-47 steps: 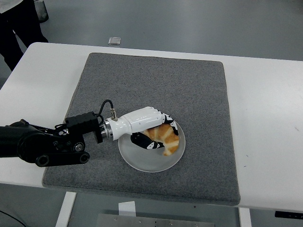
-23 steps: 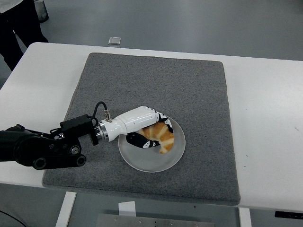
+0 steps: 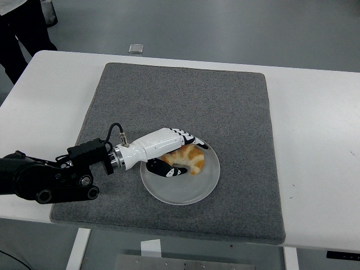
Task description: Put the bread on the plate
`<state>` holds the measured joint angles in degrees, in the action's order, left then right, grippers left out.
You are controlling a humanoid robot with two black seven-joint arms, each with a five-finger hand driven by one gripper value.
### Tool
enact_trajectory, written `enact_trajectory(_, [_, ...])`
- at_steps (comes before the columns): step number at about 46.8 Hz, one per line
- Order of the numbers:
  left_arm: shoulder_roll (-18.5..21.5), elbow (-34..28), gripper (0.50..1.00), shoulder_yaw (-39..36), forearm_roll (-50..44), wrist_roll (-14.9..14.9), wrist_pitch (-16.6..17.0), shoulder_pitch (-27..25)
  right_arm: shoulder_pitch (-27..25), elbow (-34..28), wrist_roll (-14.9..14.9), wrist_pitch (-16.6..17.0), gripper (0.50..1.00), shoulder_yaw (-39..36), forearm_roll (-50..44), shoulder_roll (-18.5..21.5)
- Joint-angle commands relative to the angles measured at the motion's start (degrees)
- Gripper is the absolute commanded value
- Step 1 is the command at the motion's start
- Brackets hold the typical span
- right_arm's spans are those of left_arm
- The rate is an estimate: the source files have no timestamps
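From the head camera I see my white-shelled left hand with its fingers opening around the golden-brown curved bread, which lies on the round grey plate on the grey felt mat.

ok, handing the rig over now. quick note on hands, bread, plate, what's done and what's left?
Left hand: over the plate, fingers opening around the bread.
Right hand: not in view.
Bread: resting on the plate, the left hand letting go of it.
Plate sits on the grey mat, towards its near edge, on the white table.
Done: bread carried to the plate.
Left: finish opening the fingers, pull the left arm back clear of the plate.
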<state>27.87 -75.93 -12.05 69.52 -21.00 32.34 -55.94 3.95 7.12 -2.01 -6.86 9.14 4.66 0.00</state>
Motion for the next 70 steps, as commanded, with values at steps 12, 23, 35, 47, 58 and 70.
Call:
enact_trajectory(12, [0.8, -0.4, 0.887, 0.6, -0.1, 0.0, 0.0, -0.2, 0.0, 0.0, 0.0, 0.0, 0.952, 0.0, 0.0, 0.0])
enact_trajectory(23, [2.2, -1.9, 0.924, 4.8, -1.3, 0.0, -1.2, -0.4, 0.0, 0.0, 0.1, 0.0, 0.952, 0.0, 0.0, 0.0])
enact_trajectory(35, [3.7, -3.4, 0.926, 11.3, -6.7, 0.0, -7.8, -0.6, 0.0, 0.0, 0.1, 0.0, 0.952, 0.0, 0.0, 0.0])
enact_trajectory(47, [5.7, -3.1, 0.928, 24.3, -16.4, 0.3, -19.8, -1.4, 0.0, 0.0, 0.1, 0.0, 0.952, 0.1, 0.0, 0.0])
enact_trajectory(58, [8.2, 1.1, 0.947, 30.2, -27.2, 0.5, -27.4, -6.5, 0.0, 0.0, 0.1, 0.0, 0.952, 0.1, 0.0, 0.0])
enact_trajectory(70, [8.9, 8.9, 0.96, 32.6, -39.3, 0.5, -33.6, -11.2, 0.0, 0.0, 0.1, 0.0, 0.952, 0.1, 0.0, 0.0])
